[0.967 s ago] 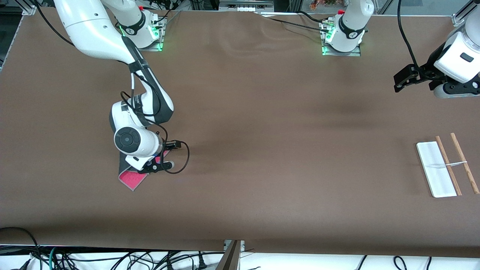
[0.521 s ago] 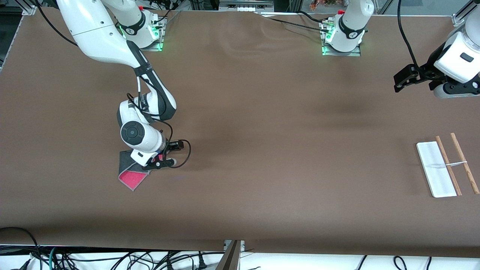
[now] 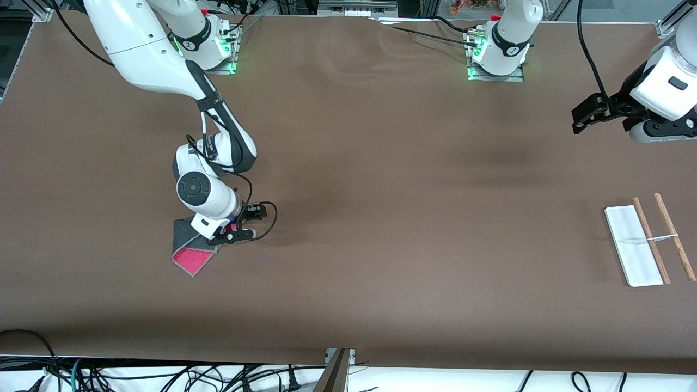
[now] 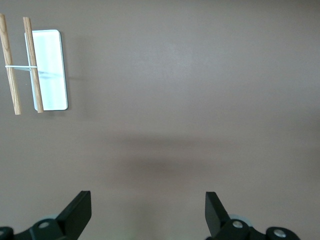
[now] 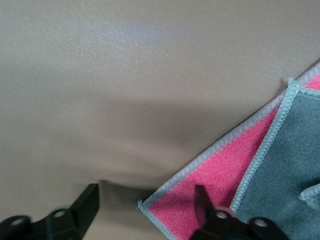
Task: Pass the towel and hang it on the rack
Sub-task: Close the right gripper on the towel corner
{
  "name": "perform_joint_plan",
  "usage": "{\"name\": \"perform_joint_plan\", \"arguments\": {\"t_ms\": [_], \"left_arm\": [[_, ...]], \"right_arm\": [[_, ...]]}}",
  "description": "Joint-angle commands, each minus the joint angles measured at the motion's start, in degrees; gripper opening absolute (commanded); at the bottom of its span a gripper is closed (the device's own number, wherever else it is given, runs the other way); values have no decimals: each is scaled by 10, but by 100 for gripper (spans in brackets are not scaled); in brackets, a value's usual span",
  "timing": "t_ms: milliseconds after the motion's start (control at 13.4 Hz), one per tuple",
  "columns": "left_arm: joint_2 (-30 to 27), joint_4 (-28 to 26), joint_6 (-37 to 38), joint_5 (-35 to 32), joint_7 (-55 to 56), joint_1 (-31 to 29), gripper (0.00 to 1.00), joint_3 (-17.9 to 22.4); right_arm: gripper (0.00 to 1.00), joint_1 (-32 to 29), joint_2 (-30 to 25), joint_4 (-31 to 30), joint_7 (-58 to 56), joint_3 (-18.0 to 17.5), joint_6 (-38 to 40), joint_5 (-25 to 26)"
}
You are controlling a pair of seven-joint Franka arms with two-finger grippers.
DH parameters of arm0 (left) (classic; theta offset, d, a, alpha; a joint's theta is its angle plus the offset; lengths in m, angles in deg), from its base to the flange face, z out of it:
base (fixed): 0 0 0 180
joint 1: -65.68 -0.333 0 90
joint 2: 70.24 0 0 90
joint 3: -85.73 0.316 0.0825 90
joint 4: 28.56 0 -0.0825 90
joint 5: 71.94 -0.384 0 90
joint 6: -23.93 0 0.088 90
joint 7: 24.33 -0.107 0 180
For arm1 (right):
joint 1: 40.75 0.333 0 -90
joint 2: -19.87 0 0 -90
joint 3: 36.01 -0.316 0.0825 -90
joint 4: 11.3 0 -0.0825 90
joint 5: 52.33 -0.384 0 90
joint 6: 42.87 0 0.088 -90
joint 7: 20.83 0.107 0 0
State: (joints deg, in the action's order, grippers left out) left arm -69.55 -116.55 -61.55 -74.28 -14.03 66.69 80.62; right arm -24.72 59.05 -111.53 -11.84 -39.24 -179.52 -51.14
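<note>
Both arms are glossy white with dark grey joint bands — the right arm (image 3: 147, 51) carries a round black cap on its wrist housing and a black cable looping beside the right end effector (image 3: 231, 235), whose fingers are black. The left end effector (image 3: 585, 117) is black too, on a white-and-grey wrist. Each base (image 3: 498, 46) glows green and bears a small red button.

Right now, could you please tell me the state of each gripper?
Left gripper: open, holding nothing, waiting above the table near the rack.
Right gripper: open, fingers straddling a corner of the towel, not gripping it.
</note>
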Motion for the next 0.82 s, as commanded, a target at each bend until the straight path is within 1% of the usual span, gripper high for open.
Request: {"name": "perform_joint_plan", "arguments": {"t_ms": [0,74,298,446,521,744], "left_arm": [[6,13,3,-16,-3,0,100,-2],[6,13,3,-16,-2,-1,100,-2],[6,14,3,-16,-3,-1,100,-2],[6,14,3,-16,-3,-2,100,-2],[6,14,3,-16,-3,-2,100,-2],[6,12,4,-16,-3,-2,100,-2]], "right_arm": [[75,-1,-23,-30,6,0,-12,3],[74,-1,-23,-32,6,0,-13,3],[28,-2,-24,-35,6,1,-14,3],[3,-2,-24,-35,6,1,-12,3],[0,-2,-25,-35,6,2,-11,2],[0,-3,-32,-30,4,2,-9,1]]}}
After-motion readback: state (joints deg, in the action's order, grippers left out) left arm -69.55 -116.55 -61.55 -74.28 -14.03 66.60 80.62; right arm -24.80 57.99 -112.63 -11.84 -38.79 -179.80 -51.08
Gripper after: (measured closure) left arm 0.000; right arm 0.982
